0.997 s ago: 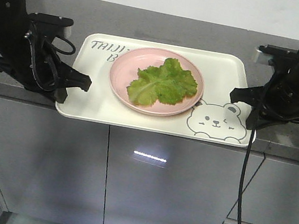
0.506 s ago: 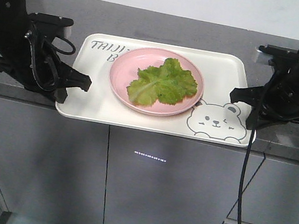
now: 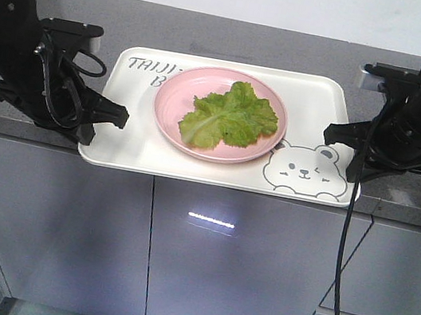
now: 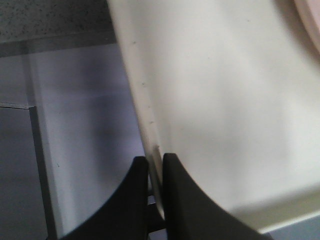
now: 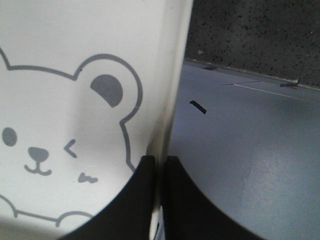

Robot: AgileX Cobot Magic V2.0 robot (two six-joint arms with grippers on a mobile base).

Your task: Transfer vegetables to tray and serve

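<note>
tray [image 3: 315,110]: smooth cream rectangle, rounded corners, frame centre, held up off speckled grey bench [image 3: 254,43] | vegetables [image 3: 229,116]: crinkly green leaves on round pink plate [image 3: 173,99], on tray | left fingers [image 4: 132,212]: black, curved, clamped on tray's left rim | right fingers [image 5: 137,212]: clamped on right rim beside bear [image 5: 40,140]

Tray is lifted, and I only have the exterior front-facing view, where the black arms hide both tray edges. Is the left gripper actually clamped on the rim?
Observer: Yes. The left wrist view shows the left gripper with its jaws closed on the rim of the tray, one on each side.
Operator: And the right one?
Observer: Same. In the right wrist view the right gripper pinches the rim right beside the bear face.
</note>
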